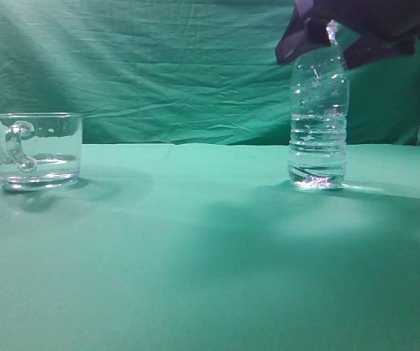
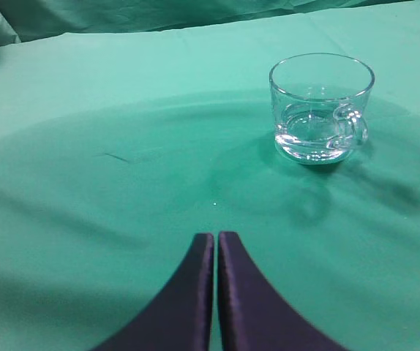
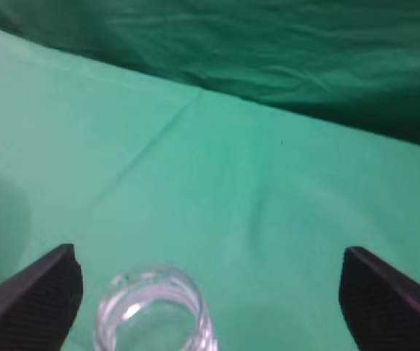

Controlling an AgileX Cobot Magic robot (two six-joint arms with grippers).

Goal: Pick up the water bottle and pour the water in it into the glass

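Observation:
The clear water bottle (image 1: 318,121) stands upright on the green cloth at the right, with water (image 1: 317,175) up to about its middle. My right gripper (image 1: 338,33) hangs over its neck, wide open. In the right wrist view the open bottle mouth (image 3: 154,311) sits between the fingers (image 3: 208,289), nearer the left one, and touches neither. The glass mug (image 1: 37,150) stands at the far left, handle toward the camera, with a thin layer of water in it. My left gripper (image 2: 216,241) is shut and empty, well short of the mug (image 2: 320,110).
A wrinkled green backdrop (image 1: 159,66) hangs behind the table. The green cloth (image 1: 195,241) stretches bare between mug and bottle.

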